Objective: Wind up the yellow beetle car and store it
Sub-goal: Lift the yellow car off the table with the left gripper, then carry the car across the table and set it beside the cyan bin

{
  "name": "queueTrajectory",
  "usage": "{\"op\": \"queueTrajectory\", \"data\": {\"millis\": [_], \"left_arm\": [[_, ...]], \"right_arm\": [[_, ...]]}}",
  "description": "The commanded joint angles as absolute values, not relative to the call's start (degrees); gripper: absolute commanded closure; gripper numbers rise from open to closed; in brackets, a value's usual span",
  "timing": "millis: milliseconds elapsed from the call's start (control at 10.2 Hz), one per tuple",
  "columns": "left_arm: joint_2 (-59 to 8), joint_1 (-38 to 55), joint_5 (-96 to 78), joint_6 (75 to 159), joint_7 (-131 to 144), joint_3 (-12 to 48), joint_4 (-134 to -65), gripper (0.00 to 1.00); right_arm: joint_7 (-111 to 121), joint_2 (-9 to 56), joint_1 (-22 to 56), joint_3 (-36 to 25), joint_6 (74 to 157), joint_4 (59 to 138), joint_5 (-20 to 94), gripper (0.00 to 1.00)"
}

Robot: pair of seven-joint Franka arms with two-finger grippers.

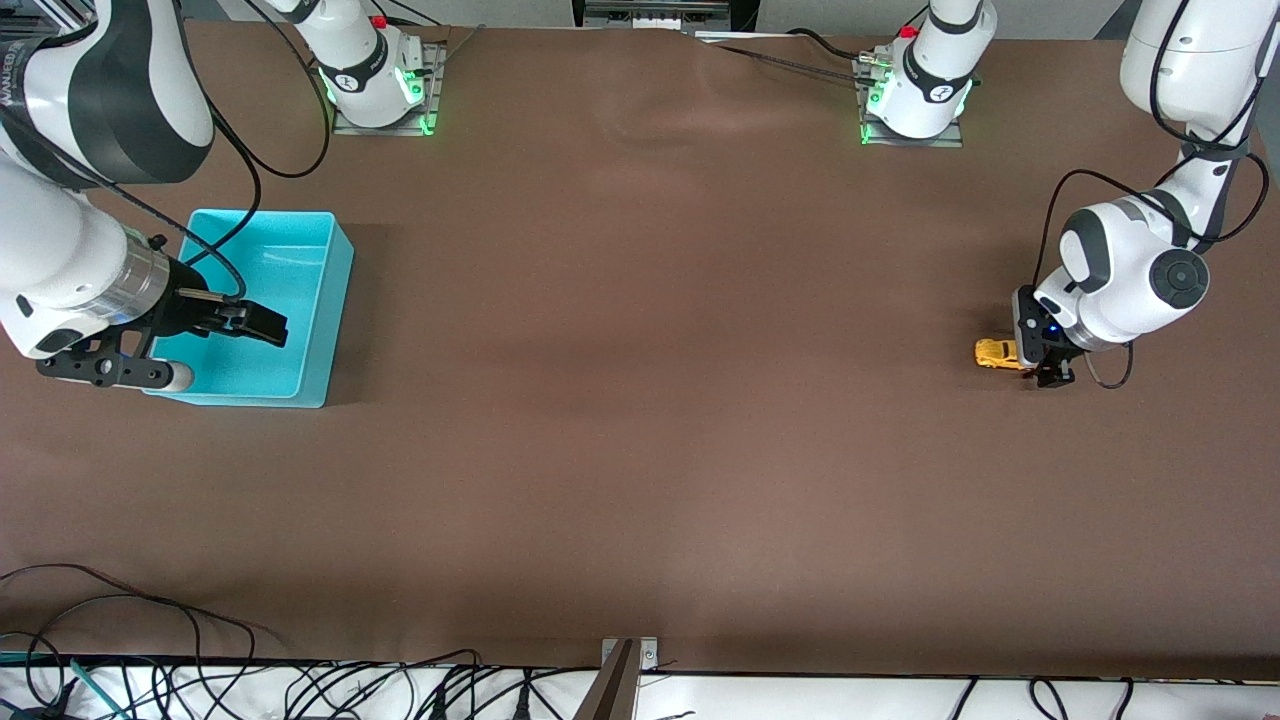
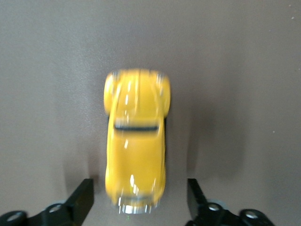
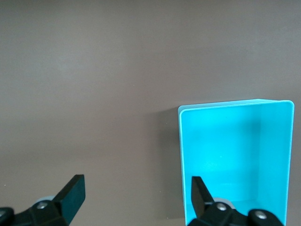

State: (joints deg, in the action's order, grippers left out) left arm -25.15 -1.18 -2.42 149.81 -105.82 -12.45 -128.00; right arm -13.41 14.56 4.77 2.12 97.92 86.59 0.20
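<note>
Left claw (image 2: pixel 138 200) open — car (image 2: pixel 136 141) on brown table (image 1: pixel 640 400)

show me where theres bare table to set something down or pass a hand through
The widest free patch is the brown table between the turquoise bin and the yellow beetle car. It is crowded at both ends: the right gripper hangs open over the bin, and the left gripper sits open around the car's rear.

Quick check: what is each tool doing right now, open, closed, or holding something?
Left tool: open, fingers either side of the yellow beetle car with gaps, not gripping it.
Right tool: open, holding nothing, at the turquoise bin.
</note>
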Motion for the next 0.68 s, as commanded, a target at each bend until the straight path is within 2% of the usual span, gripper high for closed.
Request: {"op": "queueTrajectory", "data": {"millis": [0, 585], "left_arm": [[-25.7, -0.7, -3.7, 149.8, -105.7, -12.6, -126.6, 0.00], [-24.9, -0.7, -3.8, 149.8, -105.3, -12.5, -126.7, 0.00]], "right_arm": [[-13.0, 13.7, 4.4, 2.3, 97.9, 87.6, 1.3, 0.00], [-13.0, 13.8, 4.3, 2.3, 97.9, 87.6, 1.3, 0.00]]}}
